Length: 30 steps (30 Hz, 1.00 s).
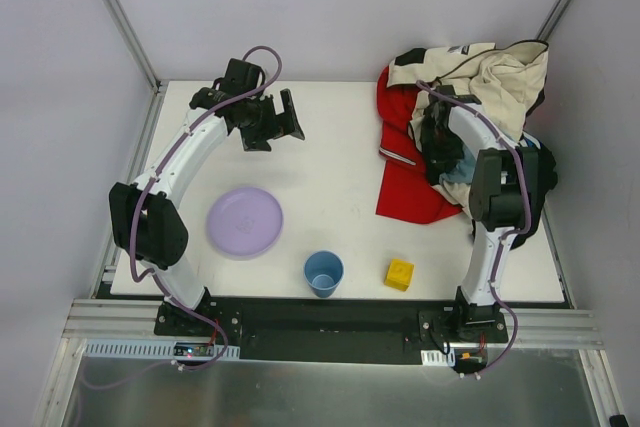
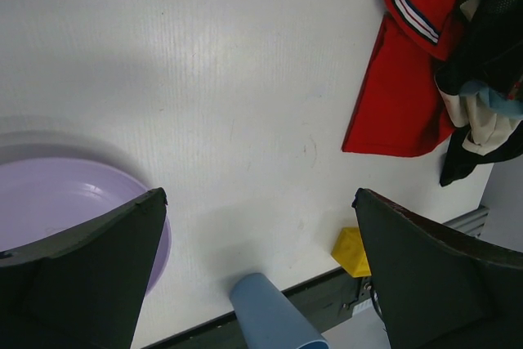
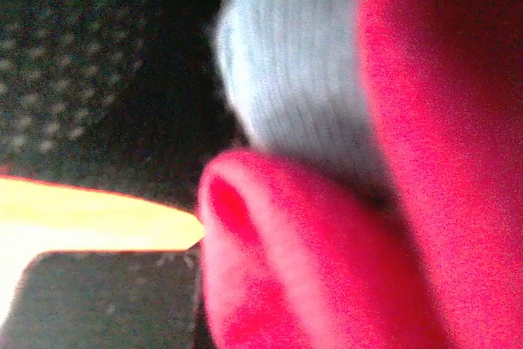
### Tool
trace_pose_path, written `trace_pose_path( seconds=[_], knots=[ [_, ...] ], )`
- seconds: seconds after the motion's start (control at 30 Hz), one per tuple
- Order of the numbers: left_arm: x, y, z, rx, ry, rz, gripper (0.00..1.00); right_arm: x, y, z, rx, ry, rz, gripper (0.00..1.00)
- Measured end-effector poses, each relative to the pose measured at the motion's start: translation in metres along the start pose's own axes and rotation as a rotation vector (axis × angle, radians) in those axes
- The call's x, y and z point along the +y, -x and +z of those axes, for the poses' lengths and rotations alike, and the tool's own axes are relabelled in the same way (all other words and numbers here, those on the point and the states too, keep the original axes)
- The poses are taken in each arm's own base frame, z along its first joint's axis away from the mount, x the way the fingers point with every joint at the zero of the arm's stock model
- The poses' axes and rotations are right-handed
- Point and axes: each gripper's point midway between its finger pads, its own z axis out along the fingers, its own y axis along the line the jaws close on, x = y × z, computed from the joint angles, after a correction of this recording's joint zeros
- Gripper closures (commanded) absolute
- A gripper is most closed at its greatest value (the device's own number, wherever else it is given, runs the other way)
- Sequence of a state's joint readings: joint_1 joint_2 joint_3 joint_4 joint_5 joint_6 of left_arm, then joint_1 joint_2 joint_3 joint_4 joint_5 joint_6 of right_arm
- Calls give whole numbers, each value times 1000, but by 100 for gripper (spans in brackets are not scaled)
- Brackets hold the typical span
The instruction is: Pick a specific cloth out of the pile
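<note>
Large bright red fabric garment (image 1: 408, 187): soft, light; pinch fold. Right tool (image 1: 443, 152) closed at fold; left tool (image 2: 260, 194) open.

The left arm (image 1: 185, 152) and right arm (image 1: 487, 252) are white, with black joints and purple cables (image 1: 265, 50).

Cloth (image 1: 405, 162): bright red, plain, its cuff (image 2: 413, 6) banded white and dark. Pile (image 1: 470, 57): mostly a cream jacket (image 1: 515, 72) edged and lined in black. In the right wrist view, a pale grey-blue ribbed piece (image 3: 286, 63) and a black mesh (image 3: 82, 55) with a fine dotted weave show beside blurred red. Plate (image 1: 245, 222): flat lilac. Cup (image 1: 323, 273): mid blue. Block (image 1: 399, 274): yellow. Table (image 1: 330, 137): white, faintly ribbed. Left arm (image 1: 190, 152) and right arm (image 1: 490, 247): white shells, black joints, purple cables.
</note>
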State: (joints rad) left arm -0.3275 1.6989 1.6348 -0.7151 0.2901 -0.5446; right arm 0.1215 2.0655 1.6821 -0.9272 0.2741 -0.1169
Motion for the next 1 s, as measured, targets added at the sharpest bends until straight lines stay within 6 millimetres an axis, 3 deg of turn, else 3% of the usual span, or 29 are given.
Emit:
trace_pose_path(
  seconds=[0.23,0.43,0.57,0.8,1.0],
  knots=[
    [-2,0,0,3,-9,-6,1,9,2,-23,-32,36,-23,100],
    [-8,7,-5,-18,-18,-10,1,31,24,-67,-130,57,-90,100],
    [-12,13,-9,-42,-24,-4,1,29,38,-98,-202,63,-87,100],
    [-20,20,-12,-62,-55,7,1,-13,79,-154,-371,34,33,100],
    [-26,17,-13,-44,-89,8,1,-83,89,-158,-397,-48,196,100]
  ],
)
